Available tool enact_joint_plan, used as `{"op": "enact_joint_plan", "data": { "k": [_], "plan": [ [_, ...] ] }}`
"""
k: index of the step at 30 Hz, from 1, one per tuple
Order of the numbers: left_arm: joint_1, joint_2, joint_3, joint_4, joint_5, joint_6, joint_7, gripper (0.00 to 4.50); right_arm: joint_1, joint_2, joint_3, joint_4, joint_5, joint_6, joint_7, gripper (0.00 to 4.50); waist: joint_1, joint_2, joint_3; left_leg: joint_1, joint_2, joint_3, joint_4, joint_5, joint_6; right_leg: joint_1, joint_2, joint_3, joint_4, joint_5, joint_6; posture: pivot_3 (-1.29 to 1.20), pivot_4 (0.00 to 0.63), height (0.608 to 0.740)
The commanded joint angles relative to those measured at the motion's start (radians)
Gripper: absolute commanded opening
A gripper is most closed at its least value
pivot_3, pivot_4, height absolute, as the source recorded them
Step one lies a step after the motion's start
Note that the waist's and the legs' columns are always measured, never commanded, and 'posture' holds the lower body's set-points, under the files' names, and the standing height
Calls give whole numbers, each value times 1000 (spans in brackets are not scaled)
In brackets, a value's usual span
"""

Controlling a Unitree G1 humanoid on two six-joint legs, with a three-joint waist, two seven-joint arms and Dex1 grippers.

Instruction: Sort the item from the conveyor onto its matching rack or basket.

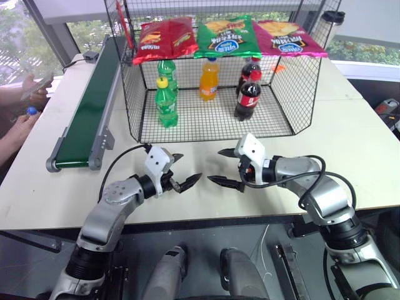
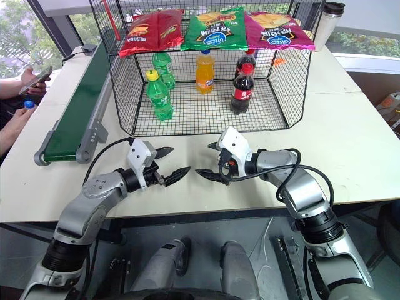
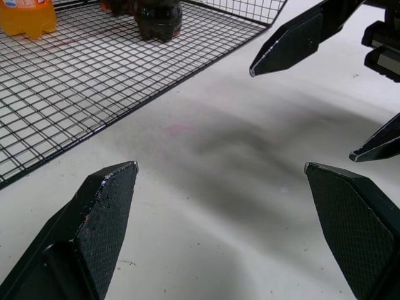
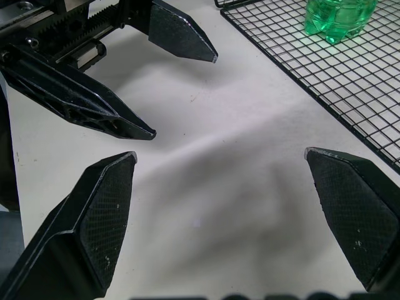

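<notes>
A small clear plastic bottle of orange soda with a blue cap [image 1: 209, 79] stands upright on the grid floor of the large black wire-mesh cage [image 1: 284, 94], at the middle of the back wall, between two green soda bottles [image 1: 165, 102] on the robot's left and two dark cola bottles with red caps [image 1: 248, 95] on its right. Its cap is partly hidden under the green crisp bag [image 1: 224, 36] lying on the cage top, beside a red bag [image 1: 164, 39] and a pink one [image 1: 289, 36].

The long dark-green conveyor belt in its grey metal frame [image 1: 90, 103] runs along the left of the white table [image 1: 350, 150]; its far end is in view beside the cage.

The left gripper [image 1: 185, 170] and right gripper [image 1: 222, 167] hover over bare table in front of the cage, tips facing each other, close but apart. Both have their jaws spread wide, with nothing between them.

At the left edge, a person's hands [image 2: 30, 80] hold a phone; a blue cap [image 2: 27, 104] below them is too small to identify.
</notes>
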Motion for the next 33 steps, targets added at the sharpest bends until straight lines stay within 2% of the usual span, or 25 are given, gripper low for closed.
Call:
{"op": "enact_joint_plan", "data": {
  "k": [1, 33],
  "plan": [
    [-9, -1, 8, -13, -6, -27, -7, 4500, -7, -2, -25, -42, 15, -17, 2, 4478, 0, 0, 0, 0, 0, 0, 0, 0, 0, 0, 0, 0, 0, 0, 0, 0, 150, 739],
    [-15, -2, 2, -9, 2, -18, 1, 4500, -8, 3, -24, -44, 35, -38, 10, 4478, 0, 0, 0, 0, 0, 0, 0, 0, 0, 0, 0, 0, 0, 0, 0, 0, 150, 739]
  ]
}}
